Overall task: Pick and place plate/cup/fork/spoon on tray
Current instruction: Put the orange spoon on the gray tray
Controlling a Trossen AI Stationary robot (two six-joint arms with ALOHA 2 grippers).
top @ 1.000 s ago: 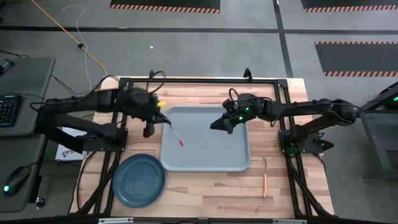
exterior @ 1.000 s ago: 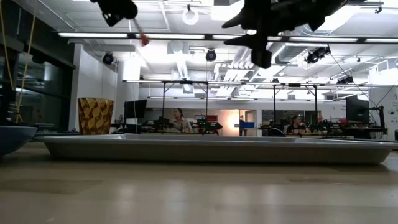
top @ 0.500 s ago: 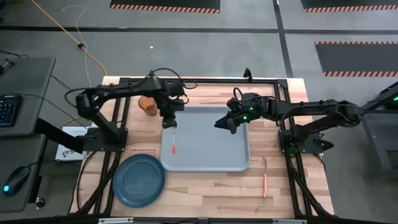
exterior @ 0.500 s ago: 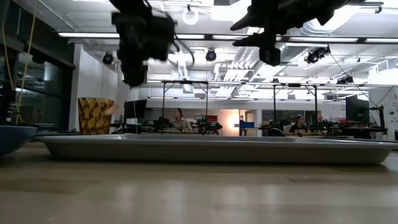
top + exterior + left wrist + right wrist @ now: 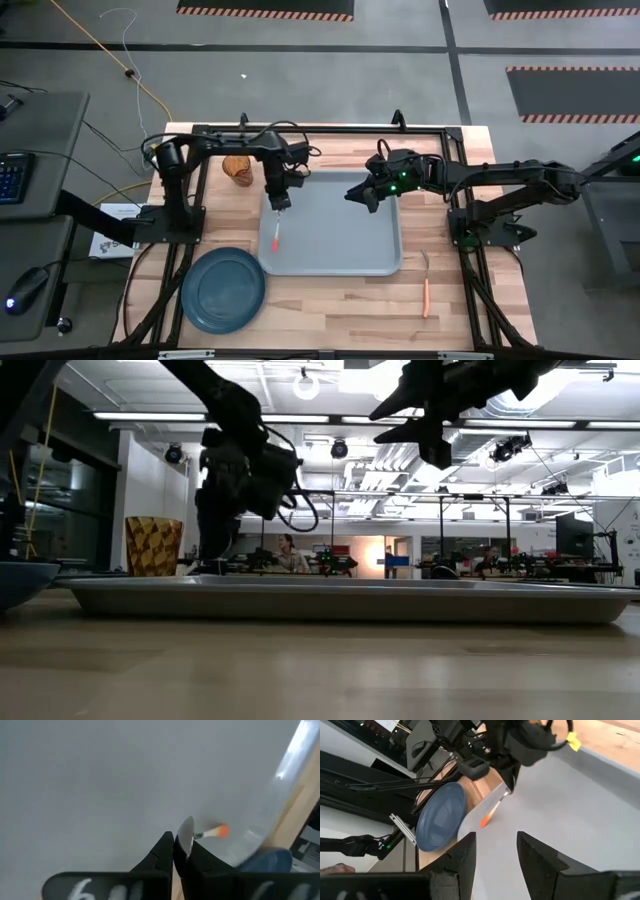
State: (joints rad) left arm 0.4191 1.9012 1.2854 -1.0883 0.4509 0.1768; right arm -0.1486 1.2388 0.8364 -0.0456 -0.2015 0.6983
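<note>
My left gripper is over the left part of the grey-blue tray, shut on the spoon, whose orange handle points toward the table's near edge. In the low view it is down at tray height. My right gripper is open and empty, high above the tray's far right part. The dark blue plate lies on the table near the tray's near left corner. The amber cup stands left of the tray's far left corner. The fork lies on the table right of the tray. My left gripper pinches the spoon's silver bowl between its two fingers, which point down at the tray from above. The orange handle slants down and away below the fingers. I cannot tell whether its free end touches the tray floor.
A black frame runs round the table's far and side edges. The wooden table's near strip lies between the plate and the fork. A room with desks and people shows behind the table in the low view.
My left gripper has gone toward the table's right edge, from beside the tray's left rim to over the tray, turned its fingers downward and come down to tray height. The spoon, which stuck out sideways, now slants down with its handle toward the tray floor.
</note>
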